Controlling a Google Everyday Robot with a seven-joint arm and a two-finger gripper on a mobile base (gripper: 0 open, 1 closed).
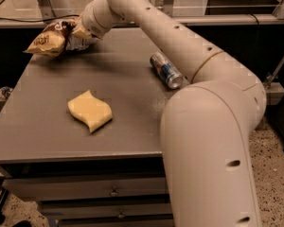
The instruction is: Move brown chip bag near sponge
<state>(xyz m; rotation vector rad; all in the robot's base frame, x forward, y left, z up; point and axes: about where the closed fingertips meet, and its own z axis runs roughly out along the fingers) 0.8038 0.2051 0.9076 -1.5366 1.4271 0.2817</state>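
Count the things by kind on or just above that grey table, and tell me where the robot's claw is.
brown chip bag: 1
sponge: 1
can: 1
Total: 3
The gripper is over the far left corner of the table, shut on the brown chip bag.

Grey table (132,112) on speckled floor (275,174), claw (80,32) over its far-left corner.

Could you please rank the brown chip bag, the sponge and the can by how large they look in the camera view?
1. brown chip bag, held by the gripper over the far left corner of the table, partly hidden.
2. sponge, nearer the camera, so the gap is unsure.
3. can, clearly smallest.
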